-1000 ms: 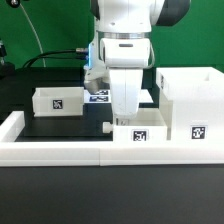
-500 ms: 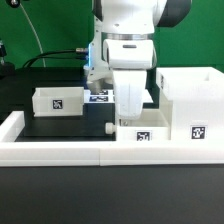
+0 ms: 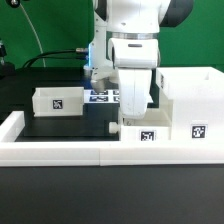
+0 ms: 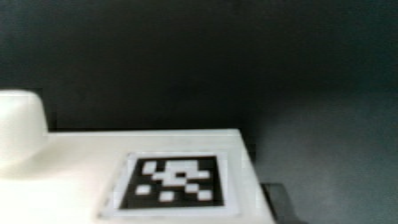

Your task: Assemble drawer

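Observation:
In the exterior view my gripper (image 3: 135, 118) reaches straight down into a small white knobbed tray (image 3: 150, 133) standing against the front wall. It appears shut on the tray's side wall, though the hand hides the fingers. The tray's knob (image 3: 111, 128) points to the exterior view's left. The tall open box housing (image 3: 190, 95) stands just to its right. A second small tray (image 3: 57, 100) sits at the left. The wrist view shows the held tray's tagged white face (image 4: 89, 150), its rounded knob (image 4: 15, 130) and one dark fingertip (image 4: 279, 198).
The long low white wall (image 3: 60, 150) edges the black table along the front. The marker board (image 3: 100, 96) lies flat behind the arm, between the left tray and the housing. Cables run at the back left.
The gripper and the small tray have slid together toward the exterior view's right, closer to the box housing. The other tray and the housing have not moved.

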You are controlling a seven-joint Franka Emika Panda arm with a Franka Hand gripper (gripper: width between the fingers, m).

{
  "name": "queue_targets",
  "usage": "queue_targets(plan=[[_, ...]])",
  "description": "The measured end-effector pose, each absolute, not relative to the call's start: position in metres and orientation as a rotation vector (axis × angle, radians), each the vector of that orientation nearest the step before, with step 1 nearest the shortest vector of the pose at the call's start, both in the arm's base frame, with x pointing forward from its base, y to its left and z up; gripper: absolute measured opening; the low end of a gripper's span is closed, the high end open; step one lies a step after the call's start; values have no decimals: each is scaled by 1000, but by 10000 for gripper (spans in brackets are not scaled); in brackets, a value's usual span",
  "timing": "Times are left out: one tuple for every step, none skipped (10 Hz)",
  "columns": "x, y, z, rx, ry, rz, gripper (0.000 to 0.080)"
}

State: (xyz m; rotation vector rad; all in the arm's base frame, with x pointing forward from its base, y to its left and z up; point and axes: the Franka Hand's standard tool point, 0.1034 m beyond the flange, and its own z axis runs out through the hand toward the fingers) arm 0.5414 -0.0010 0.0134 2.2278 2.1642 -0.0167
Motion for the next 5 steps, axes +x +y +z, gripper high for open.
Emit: queue_targets(plan=[[541, -1, 13, 2228, 2164, -17, 42], [541, -1, 13, 2226, 2166, -17, 42], [541, 1, 12, 2221, 2171, -17, 42], [541, 2, 12, 2211, 2179, -20, 42], [541, 4, 12, 2189, 2195, -25, 42]])
